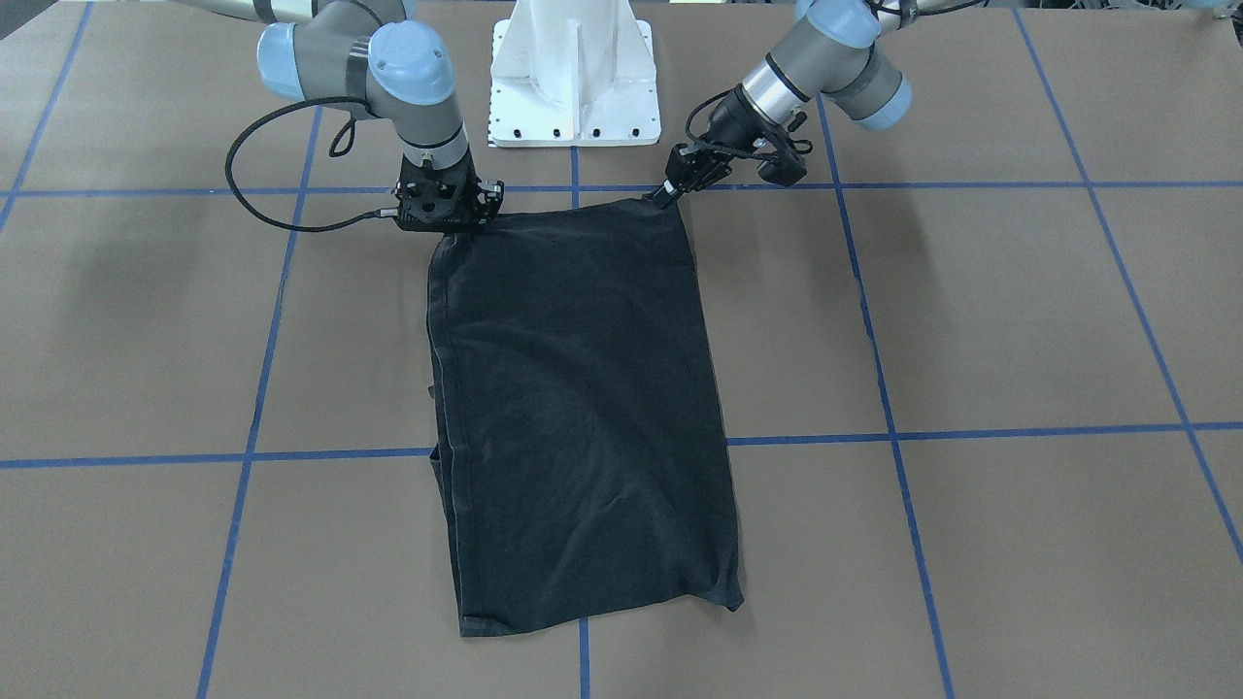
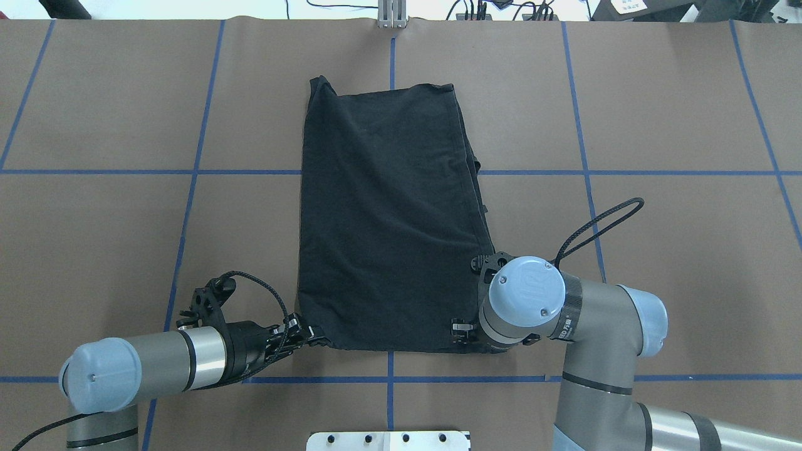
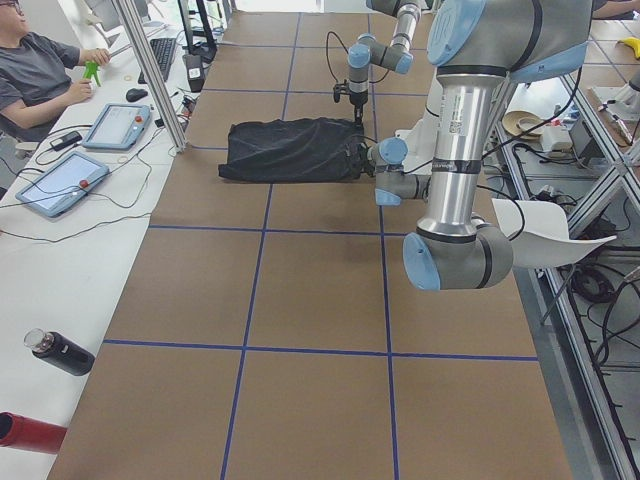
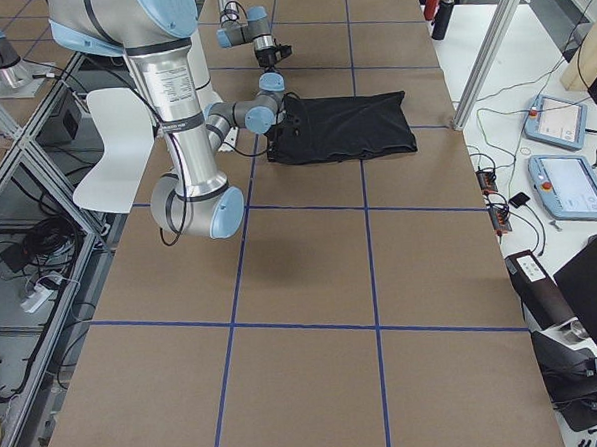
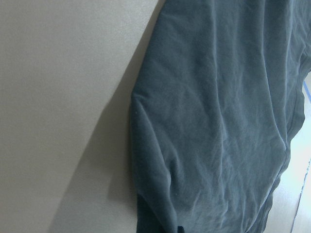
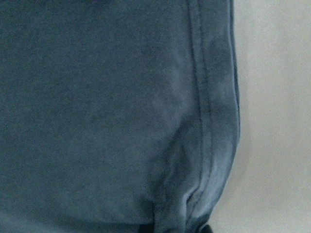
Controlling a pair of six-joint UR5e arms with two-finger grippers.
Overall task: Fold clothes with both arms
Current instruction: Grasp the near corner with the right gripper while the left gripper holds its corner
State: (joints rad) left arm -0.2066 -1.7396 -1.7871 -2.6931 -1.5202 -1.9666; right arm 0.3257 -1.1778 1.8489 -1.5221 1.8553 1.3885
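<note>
The black folded cotton T-shirt [image 1: 573, 408] stretches away from both grippers on the brown table [image 1: 971, 320]; the left gripper [image 1: 663, 197] pinches one near corner, jaws narrow; the right gripper [image 1: 449, 221] stands upon the other, its grip impossible to tell.

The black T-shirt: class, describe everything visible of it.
The T-shirt is black, soft-looking cotton, folded into a long rectangle with no sleeves or print showing. It lies on the brown table, the corner in the left gripper lifted, lengthwise away from the robot, a stitched hem along one long side. The left gripper pinches one robot-side corner; the right gripper sits on the other, jaws hidden.
</note>
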